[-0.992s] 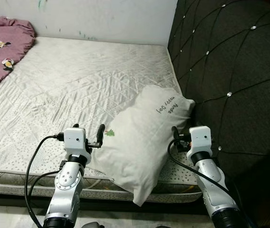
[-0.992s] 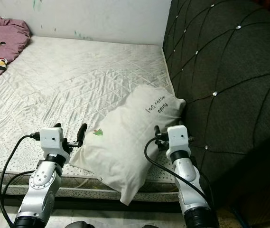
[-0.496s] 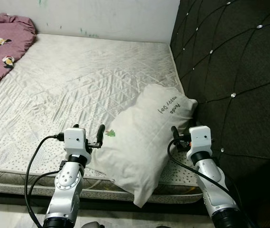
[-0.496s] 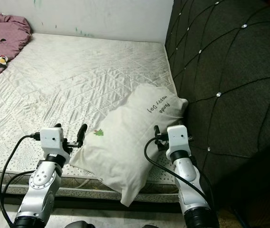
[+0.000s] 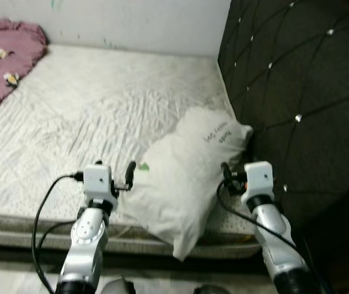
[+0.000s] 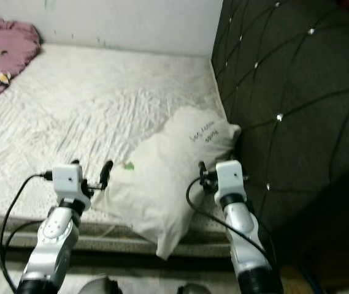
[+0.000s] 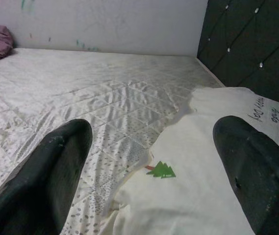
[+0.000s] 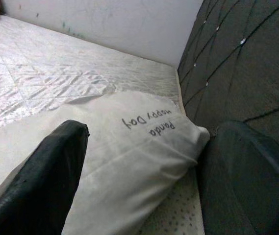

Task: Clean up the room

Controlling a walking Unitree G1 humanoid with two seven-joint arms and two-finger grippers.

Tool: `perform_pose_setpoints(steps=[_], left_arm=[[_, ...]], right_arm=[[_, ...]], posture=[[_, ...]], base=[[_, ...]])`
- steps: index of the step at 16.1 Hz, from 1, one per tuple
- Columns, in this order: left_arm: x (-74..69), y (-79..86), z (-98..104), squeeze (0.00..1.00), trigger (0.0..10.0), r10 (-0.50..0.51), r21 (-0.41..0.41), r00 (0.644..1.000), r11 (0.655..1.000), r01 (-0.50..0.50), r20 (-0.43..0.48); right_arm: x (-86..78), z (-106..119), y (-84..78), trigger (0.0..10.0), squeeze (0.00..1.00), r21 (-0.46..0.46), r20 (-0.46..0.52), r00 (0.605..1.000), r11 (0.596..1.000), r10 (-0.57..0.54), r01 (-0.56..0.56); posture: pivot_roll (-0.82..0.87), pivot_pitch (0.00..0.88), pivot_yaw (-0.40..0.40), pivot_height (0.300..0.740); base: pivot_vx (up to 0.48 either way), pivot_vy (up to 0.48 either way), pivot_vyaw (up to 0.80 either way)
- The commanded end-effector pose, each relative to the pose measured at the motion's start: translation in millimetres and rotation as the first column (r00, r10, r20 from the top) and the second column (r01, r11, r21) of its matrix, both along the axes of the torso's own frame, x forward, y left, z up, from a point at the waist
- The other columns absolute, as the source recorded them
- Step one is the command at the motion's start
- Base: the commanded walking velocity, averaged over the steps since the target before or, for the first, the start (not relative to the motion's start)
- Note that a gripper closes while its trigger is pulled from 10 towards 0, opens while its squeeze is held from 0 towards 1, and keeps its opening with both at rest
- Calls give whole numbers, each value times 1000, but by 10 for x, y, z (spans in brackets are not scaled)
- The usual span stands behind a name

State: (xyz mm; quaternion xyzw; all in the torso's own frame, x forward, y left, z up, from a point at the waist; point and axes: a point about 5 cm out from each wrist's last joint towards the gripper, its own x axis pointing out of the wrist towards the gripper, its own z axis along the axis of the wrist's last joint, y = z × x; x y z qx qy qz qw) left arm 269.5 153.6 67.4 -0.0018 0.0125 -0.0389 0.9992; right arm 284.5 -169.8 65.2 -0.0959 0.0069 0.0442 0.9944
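At the bed's near corner by the headboard, the pillow lies slantwise between both spread-open end effectors, left end effector and right end effector flanking it; the right wrist view catches its lettering, the left its green tree print

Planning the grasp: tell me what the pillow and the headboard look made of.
Pillow: soft white woven fabric, matte, creased and sagging over the mattress edge, with printed lettering. Headboard: dark upholstery, probably cloth or faux leather, diamond-tufted with shiny studs; which one is unclear.
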Motion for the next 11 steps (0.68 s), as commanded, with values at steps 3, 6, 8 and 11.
perform_pose_setpoints(steps=[3, 6, 8, 11], left_arm=[[-1, 2, 12, 0, 10000, 9, 7, 1000, 1000, -9, 3], [2, 44, 31, 0, 10000, 27, -26, 1000, 999, -26, 10], [-2, 46, 35, 0, 10000, 25, -28, 1000, 999, -25, 12], [-9, 44, 38, 0, 10000, 22, -34, 1000, 999, -22, 16]], right_arm=[[-6, 4, -22, 10000, 0, 8, -10, 1000, 1000, -4, 4], [3, -46, -125, 10000, 0, -70, -54, 997, 996, -55, 51], [-13, -89, -123, 10000, 0, -79, -81, 996, 996, -46, 39], [-50, -126, -33, 10000, 0, -46, -108, 994, 999, 14, -19]], posture=[[-52, 0, -57, 660], [-53, 0, -60, 660], [-54, 0, -60, 660], [-53, 0, -61, 660]], base=[[0, 0, 0], [0, 0, 0], [0, 0, 0], [260, 0, 0]])
